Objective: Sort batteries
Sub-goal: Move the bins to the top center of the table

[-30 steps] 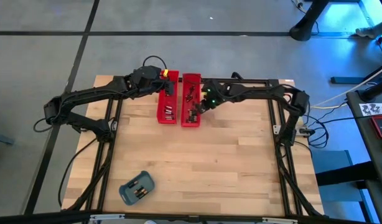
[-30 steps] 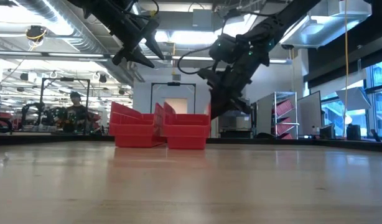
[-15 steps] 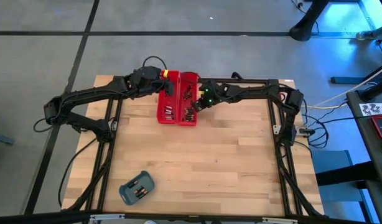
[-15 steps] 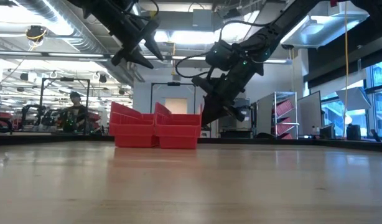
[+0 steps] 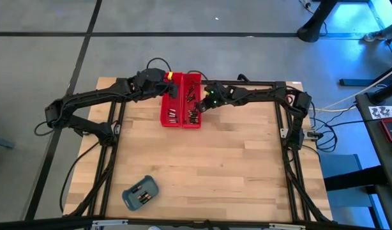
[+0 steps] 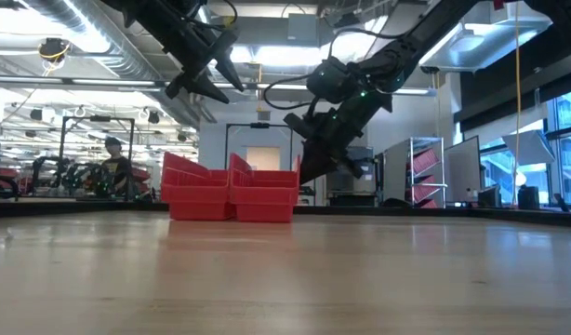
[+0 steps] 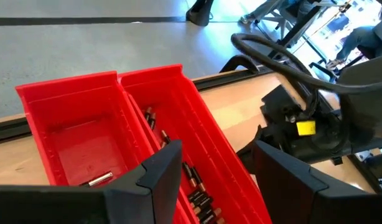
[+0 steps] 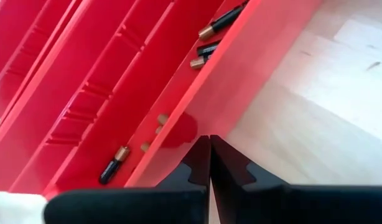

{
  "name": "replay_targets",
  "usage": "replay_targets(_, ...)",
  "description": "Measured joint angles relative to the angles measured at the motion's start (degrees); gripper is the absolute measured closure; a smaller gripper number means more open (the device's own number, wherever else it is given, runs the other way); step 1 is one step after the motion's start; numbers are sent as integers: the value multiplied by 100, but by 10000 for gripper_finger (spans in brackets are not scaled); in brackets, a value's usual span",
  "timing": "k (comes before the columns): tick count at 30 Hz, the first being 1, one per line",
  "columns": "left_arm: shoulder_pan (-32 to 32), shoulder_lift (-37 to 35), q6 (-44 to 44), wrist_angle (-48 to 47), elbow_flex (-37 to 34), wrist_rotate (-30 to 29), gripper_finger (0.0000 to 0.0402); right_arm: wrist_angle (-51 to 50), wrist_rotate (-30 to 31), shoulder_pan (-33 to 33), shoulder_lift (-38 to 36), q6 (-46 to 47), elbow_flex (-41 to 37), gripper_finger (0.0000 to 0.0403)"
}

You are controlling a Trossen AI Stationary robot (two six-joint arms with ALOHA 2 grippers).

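Note:
Two long red trays stand side by side at the table's far middle, their long walls together: the left tray (image 5: 170, 110) and the right tray (image 5: 192, 96). Batteries (image 7: 197, 199) lie in the right tray, several of them, and several lie in the left tray. My left gripper (image 5: 173, 91) hangs open above the left tray's far end and touches nothing. My right gripper (image 5: 201, 110) is shut, low at the right tray's right long wall. My right gripper has its shut fingertips (image 8: 209, 149) against the outer side of the right tray's right long wall (image 8: 191, 132), low near the table. The fingers slant down from the table's right. The tray rests flat on the table against the left tray.
A small blue-grey tray (image 5: 140, 193) holding a few batteries sits near the table's front left corner. Bare wood (image 5: 209, 166) stretches between it and the red trays. Black frame rails (image 5: 292, 166) run along both sides.
My right gripper has gone toward the table's left edge and a little down, staying shut. It has pushed the right red tray sideways across the gap until it lies against the left tray. Both trays have then shifted slightly left.

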Motion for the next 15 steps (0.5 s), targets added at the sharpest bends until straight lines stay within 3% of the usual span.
replay_targets(4,62,-58,-222,-458,0,5,218,-196,195,-32,-226,-43,24,393)
replay_targets(7,310,-114,-943,-1430,0,16,218,-622,349,-74,-452,-298,136,393)
replay_targets(11,784,-81,-1172,-2636,-4,34,218,-1038,424,-79,-709,-639,261,393)
replay_targets(15,1352,227,-792,-2993,-11,729,237,-1164,-103,-66,-796,-691,280,393)
